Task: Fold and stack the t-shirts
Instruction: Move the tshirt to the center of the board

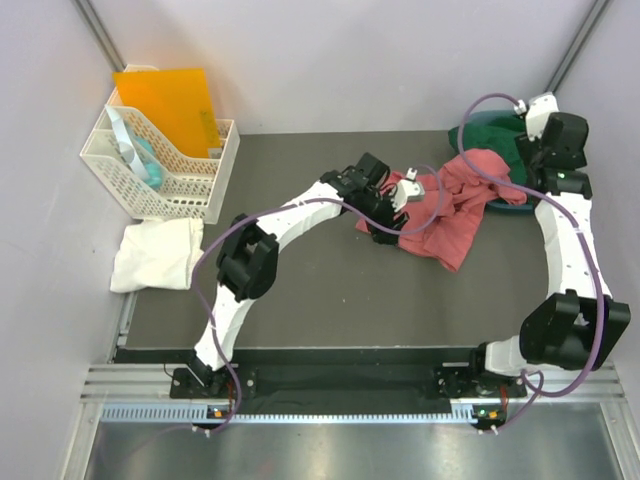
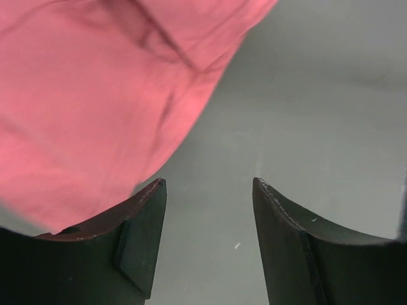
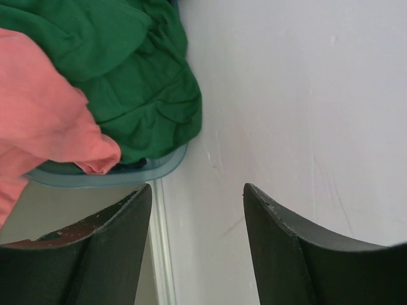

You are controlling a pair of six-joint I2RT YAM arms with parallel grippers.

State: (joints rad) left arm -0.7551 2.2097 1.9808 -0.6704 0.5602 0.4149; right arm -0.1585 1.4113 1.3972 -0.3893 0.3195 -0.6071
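The salmon-pink t-shirt (image 1: 455, 205) lies crumpled at the right middle of the dark table; it also fills the upper left of the left wrist view (image 2: 89, 95) and shows in the right wrist view (image 3: 38, 121). The dark green t-shirt (image 1: 490, 135) is bunched in a shallow blue bin (image 3: 127, 171) at the far right; it also shows in the right wrist view (image 3: 121, 70). The white t-shirt (image 1: 157, 253) lies folded at the left. My left gripper (image 1: 392, 222) is open and empty at the pink shirt's left edge. My right gripper (image 3: 197, 197) is open and empty by the right wall.
A white lattice basket (image 1: 185, 190) with an orange folder (image 1: 172, 105) stands at the back left, just behind the white shirt. Grey walls close in on the left, back and right. The table's front edge runs along a metal rail (image 1: 330, 385).
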